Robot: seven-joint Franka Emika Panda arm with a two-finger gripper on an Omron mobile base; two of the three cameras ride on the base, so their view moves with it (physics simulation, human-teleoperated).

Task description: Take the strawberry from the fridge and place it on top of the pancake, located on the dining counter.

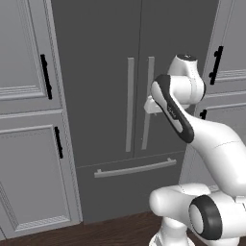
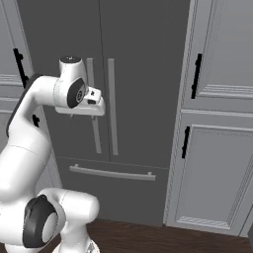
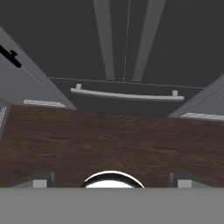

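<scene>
Cabinets [image 1: 29, 120] with black handles sit at my left, then the fridge [image 1: 110, 72], both doors shut, their two long handles [image 1: 139, 103] side by side above the drawer handle [image 3: 127, 94]. My gripper [image 3: 112, 180] hangs well back from the fridge, pointing down at the wood floor [image 3: 112, 140], fingertips [image 3: 41, 180] spread wide, nothing between them. More cabinets [image 2: 217, 123] stand at right.
</scene>
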